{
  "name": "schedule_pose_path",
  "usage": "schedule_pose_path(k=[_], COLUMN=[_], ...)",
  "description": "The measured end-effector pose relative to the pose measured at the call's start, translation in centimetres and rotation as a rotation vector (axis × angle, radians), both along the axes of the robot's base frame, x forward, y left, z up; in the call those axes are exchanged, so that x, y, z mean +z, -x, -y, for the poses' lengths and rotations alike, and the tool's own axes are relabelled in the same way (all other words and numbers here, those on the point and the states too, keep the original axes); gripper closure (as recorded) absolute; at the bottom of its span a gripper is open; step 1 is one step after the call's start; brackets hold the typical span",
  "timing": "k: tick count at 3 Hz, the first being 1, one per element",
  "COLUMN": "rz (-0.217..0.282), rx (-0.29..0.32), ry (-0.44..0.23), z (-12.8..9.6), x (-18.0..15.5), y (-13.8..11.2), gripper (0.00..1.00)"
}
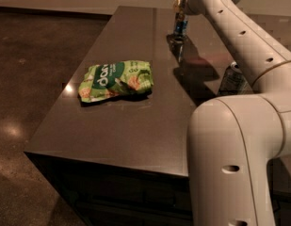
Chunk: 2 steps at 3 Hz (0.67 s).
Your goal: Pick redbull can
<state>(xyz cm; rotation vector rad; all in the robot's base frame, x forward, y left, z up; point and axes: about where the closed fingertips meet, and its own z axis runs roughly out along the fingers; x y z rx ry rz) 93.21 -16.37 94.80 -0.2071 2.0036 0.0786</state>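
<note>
My gripper point(179, 6) at the redbull can point(181, 26), table's point(135, 131) far end.
It grips the can (green chip bag point(115, 80) lies mid-table).

Worktop point(135, 126): dark grey-brown, smooth, slightly glossy, rectangular, with the near edge towards the camera.

- Item 1: green snack bag point(115, 80) with white lettering, crumpled and lying flat at about 9 o'clock from the middle.
- Item 2: redbull can point(181, 26), slim, blue and silver, upright at 12 o'clock near the far edge. Contact with the surface cannot be told.
- Item 3: silver-grey can point(232, 79), upright at 3 o'clock, partly hidden behind the robot arm point(239, 36).
- Tool point(179, 6): gripping item 2.
</note>
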Motion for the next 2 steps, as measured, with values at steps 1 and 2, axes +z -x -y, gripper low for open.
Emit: schedule_pose_path(k=[1,2], rz=[0.018,0.027], rx=[0.050,0.115], ry=[-0.017,-0.016], z=[-1.2,-2.7], x=[2.2,4.2], y=[1.9,4.7], gripper=[1.00,1.00])
